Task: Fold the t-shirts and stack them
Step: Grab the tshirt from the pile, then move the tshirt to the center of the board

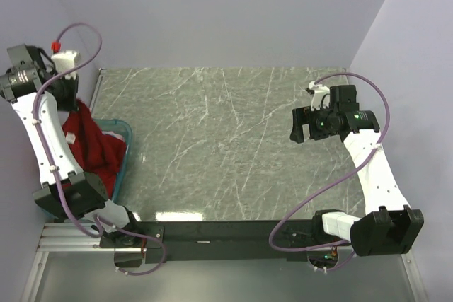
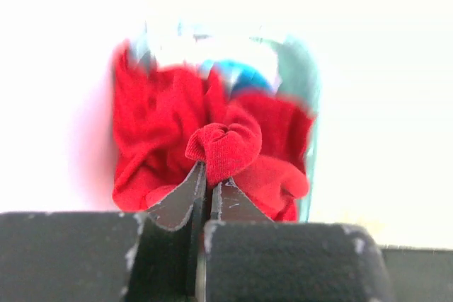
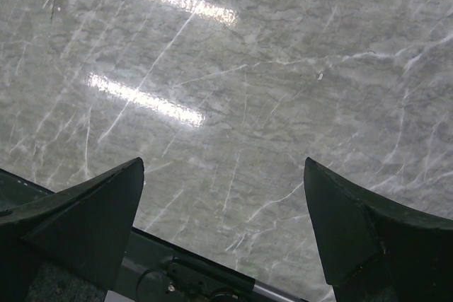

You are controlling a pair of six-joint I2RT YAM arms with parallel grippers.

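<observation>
A red t-shirt (image 1: 90, 143) hangs out of a teal basket (image 1: 124, 148) at the table's left edge. My left gripper (image 2: 209, 175) is shut on a bunched fold of the red t-shirt (image 2: 226, 148) and holds it above the basket (image 2: 308, 90); in the top view the gripper (image 1: 71, 93) is high at the far left, with the shirt stretched up to it. A bit of blue cloth (image 2: 244, 76) shows under the red one. My right gripper (image 1: 301, 126) is open and empty above the right side of the table, and its wrist view (image 3: 224, 171) shows only bare marble.
The grey marble table (image 1: 226, 139) spreads between the arms. Lilac walls close in the back and both sides. A black rail (image 1: 212, 235) runs along the near edge, and its edge shows in the right wrist view (image 3: 191, 266).
</observation>
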